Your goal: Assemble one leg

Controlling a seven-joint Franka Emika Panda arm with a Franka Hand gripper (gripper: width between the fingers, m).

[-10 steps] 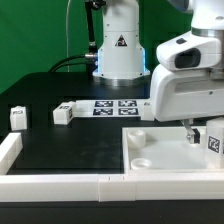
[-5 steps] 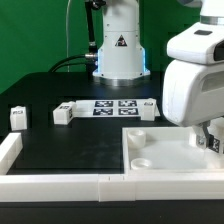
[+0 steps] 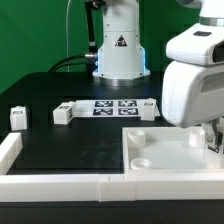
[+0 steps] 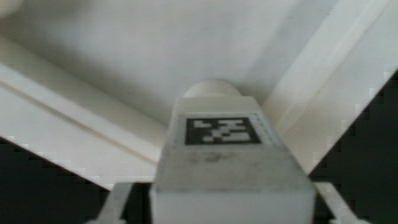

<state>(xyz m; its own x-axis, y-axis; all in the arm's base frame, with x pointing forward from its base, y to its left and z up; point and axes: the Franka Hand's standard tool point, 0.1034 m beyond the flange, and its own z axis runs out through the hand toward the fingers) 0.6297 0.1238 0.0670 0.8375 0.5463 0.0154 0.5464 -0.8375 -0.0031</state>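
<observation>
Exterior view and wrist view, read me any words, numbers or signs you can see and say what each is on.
No readable words or numbers.
Robot base: a black triangle sign, too small to read.
Marker board: black-and-white tags, patterns only.
Held leg: one tag, pattern only.
Three loose legs: tags too small to read.

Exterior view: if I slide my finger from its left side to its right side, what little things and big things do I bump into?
Small leg block → second leg block → marker board → third leg block → square panel → robot's claw.
</observation>
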